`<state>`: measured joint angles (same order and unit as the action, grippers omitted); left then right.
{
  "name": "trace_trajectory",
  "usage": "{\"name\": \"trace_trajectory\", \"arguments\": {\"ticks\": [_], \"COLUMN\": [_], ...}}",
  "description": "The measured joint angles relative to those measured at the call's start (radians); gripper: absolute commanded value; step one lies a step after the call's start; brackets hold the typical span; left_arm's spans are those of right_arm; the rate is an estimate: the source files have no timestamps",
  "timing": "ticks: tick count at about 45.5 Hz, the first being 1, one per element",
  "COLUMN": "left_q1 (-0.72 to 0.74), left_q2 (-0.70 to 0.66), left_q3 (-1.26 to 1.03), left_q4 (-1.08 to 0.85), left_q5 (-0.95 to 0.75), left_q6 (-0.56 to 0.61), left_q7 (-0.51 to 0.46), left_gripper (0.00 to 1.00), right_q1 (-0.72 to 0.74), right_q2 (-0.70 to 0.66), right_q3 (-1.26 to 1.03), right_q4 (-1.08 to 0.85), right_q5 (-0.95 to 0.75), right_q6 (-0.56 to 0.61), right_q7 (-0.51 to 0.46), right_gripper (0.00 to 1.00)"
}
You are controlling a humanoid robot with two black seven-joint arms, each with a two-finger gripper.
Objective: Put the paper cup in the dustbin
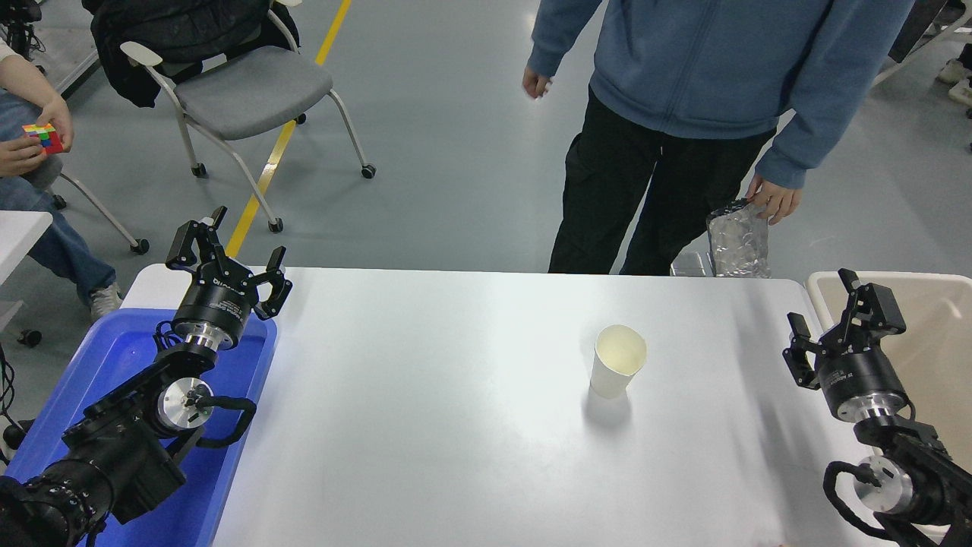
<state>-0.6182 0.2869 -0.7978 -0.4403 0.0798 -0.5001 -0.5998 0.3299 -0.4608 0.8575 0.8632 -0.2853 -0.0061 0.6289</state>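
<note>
The white paper cup (617, 361) stands upright on the white table (456, 418), right of the middle, its cream inside showing. The beige dustbin (938, 319) is at the table's right edge, partly cut off by the picture's edge. My right gripper (831, 311) is open and empty, hovering at the bin's far-left corner, well to the right of the cup. My left gripper (228, 254) is open and empty, parked at the lower left above the blue tray.
A bright blue plastic tray (114, 365) lies at the table's left edge under my left arm. A person in a blue jacket stands at the far side and holds a crinkled clear plastic bag (738, 239). A grey chair (250, 91) stands beyond.
</note>
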Motion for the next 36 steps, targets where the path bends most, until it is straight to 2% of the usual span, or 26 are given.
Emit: {"name": "trace_trajectory", "arguments": {"ticks": [26, 36], "left_q1": [0.0, 0.0], "left_q2": [0.0, 0.0], "left_q3": [0.0, 0.0], "left_q4": [0.0, 0.0], "left_q5": [0.0, 0.0], "left_q6": [0.0, 0.0], "left_q7": [0.0, 0.0], "left_gripper": [1.0, 1.0], "right_q1": [0.003, 0.002], "right_q2": [0.002, -0.025], "right_q3": [-0.001, -0.001], "right_q4": [0.007, 0.077], "right_q5": [0.0, 0.001], "right_q6": [0.006, 0.003], "right_q7": [-0.001, -0.049], "right_gripper": [0.99, 0.99]}}
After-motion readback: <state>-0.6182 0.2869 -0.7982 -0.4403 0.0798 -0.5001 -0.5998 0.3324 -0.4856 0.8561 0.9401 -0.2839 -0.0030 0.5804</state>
